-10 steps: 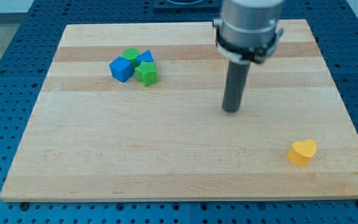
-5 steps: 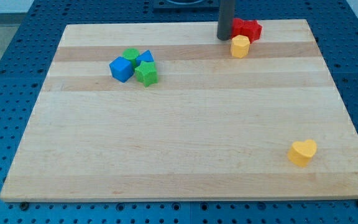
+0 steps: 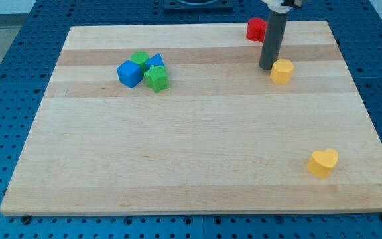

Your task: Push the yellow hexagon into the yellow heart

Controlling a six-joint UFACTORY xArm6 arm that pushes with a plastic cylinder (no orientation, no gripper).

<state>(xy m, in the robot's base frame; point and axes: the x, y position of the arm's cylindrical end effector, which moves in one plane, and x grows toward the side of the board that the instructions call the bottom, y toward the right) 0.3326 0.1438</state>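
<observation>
The yellow hexagon (image 3: 282,71) lies on the wooden board near the view's upper right. My tip (image 3: 266,67) stands at its upper-left side, touching or almost touching it. The yellow heart (image 3: 323,162) lies near the board's lower right corner, well below the hexagon and a little to its right.
A red block (image 3: 256,29) sits at the board's top edge, partly hidden behind the rod. A cluster at the upper left holds a blue cube (image 3: 129,73), a green block (image 3: 156,78), a second green block (image 3: 139,58) and a small blue block (image 3: 155,61).
My tip has moved down and to the right from the board's top edge. The yellow hexagon has slid down-right with it, away from the red block.
</observation>
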